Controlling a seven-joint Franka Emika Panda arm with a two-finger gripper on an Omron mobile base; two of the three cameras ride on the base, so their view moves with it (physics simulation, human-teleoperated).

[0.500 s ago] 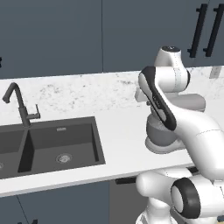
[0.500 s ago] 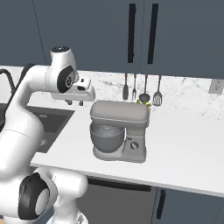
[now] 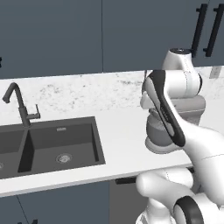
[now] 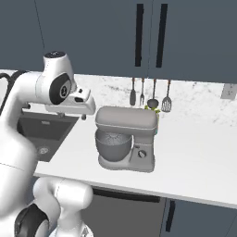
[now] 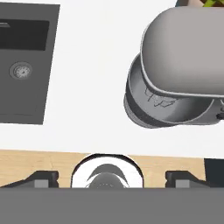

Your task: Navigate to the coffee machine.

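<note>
One grey stand mixer with a steel bowl (image 5: 175,83) sits on the white bench (image 5: 92,65) ahead of the jaws (image 5: 106,178), set wide and empty. No boxy dark coffee machine is visible; stopping here risks mistaking the mixer for it.

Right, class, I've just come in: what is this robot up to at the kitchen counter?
The robot is on its way to a coffee machine and is handling nothing. It stands before a white counter, facing a grey stand mixer. A dark sink with a tap lies to the left, and utensils hang on the wall behind. The end effector hangs above the counter's front edge, fingers spread, holding nothing.
</note>
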